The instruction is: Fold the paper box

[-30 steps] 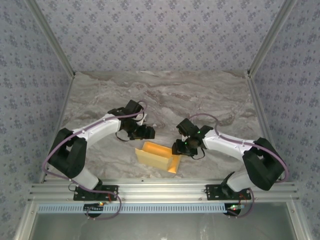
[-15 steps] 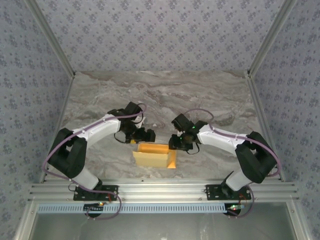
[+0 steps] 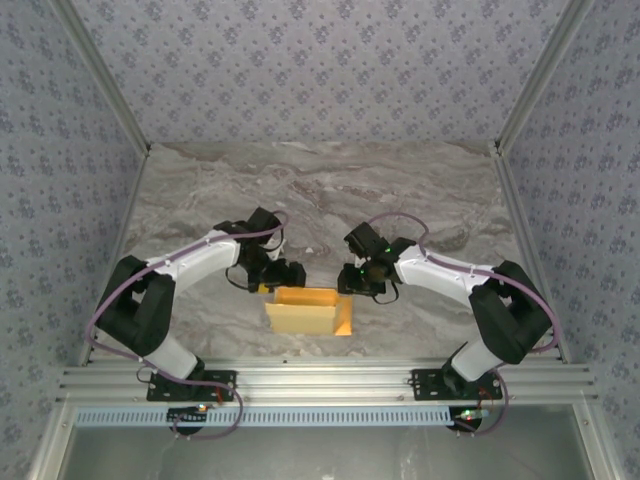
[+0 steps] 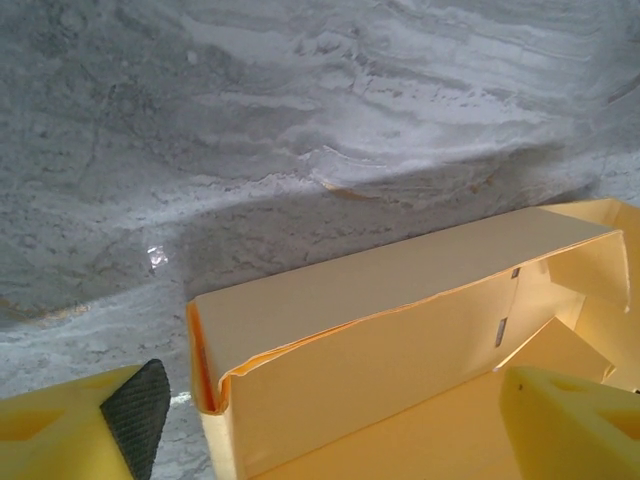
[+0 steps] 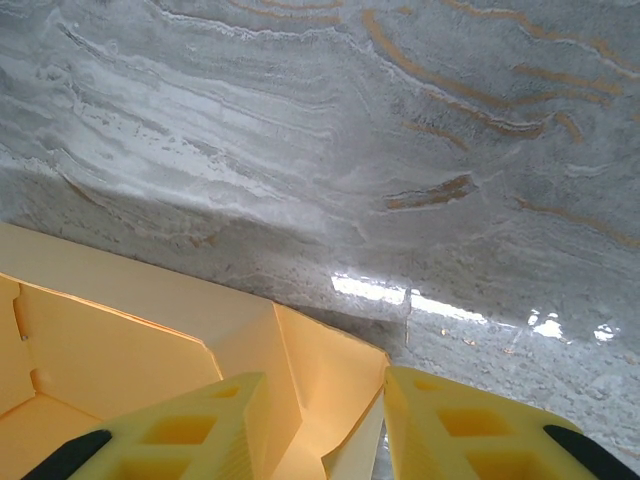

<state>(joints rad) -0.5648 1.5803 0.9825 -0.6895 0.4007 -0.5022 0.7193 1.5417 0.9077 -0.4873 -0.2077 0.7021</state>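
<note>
The paper box (image 3: 305,312) is yellow-orange card, partly erected with its top open, lying near the table's front edge between the two arms. My left gripper (image 3: 282,276) hovers at its back left corner. In the left wrist view the box's back wall (image 4: 380,300) runs between the wide-apart fingers of my left gripper (image 4: 345,425), one fingertip (image 4: 135,410) outside the corner and the other over the inside; neither touches the card. My right gripper (image 3: 356,281) is at the box's right end. In the right wrist view its fingers (image 5: 200,430) pinch the folded end wall (image 5: 330,390) of the paper box (image 5: 120,340).
The marble table (image 3: 330,190) stretches back to patterned walls on three sides. An aluminium rail (image 3: 320,380) with the arm bases runs just in front of the box.
The box has slid left and turned square to the front edge, carried by my right gripper, whose jaws narrowed. My left gripper opened wider and settled over the back left corner.
</note>
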